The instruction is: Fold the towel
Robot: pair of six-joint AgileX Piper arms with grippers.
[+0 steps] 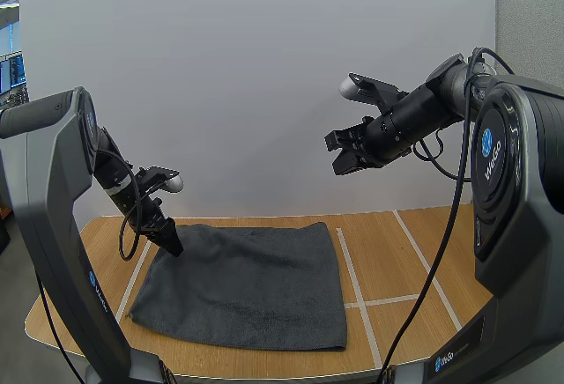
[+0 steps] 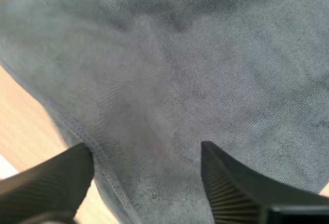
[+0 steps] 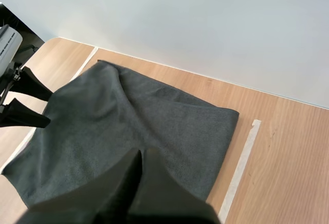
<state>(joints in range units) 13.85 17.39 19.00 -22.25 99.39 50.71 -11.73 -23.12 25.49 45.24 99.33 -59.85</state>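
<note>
The towel [image 1: 247, 283] lies spread flat on the table [image 1: 414, 261], its near hem closest to us. It reaches back toward the far edge, between the left side and a strip of white tape [image 1: 352, 269]. It looks a little wider across than it is deep.

At its far left corner sits our left gripper [image 1: 170, 241], tips down at the cloth. From the left wrist the fingers [image 2: 51, 178] stand apart and straddle the hem, one over bare wood and the other over the towel. Nothing is pinched, and we cannot tell whether the tips touch the cloth. We judge that this corner is the one to take, and the left arm is plainly the nearer.

Farther back and high above the table, our right gripper [image 1: 339, 151] hangs with its fingers pressed together on nothing, well apart from the towel's far right corner.
</note>
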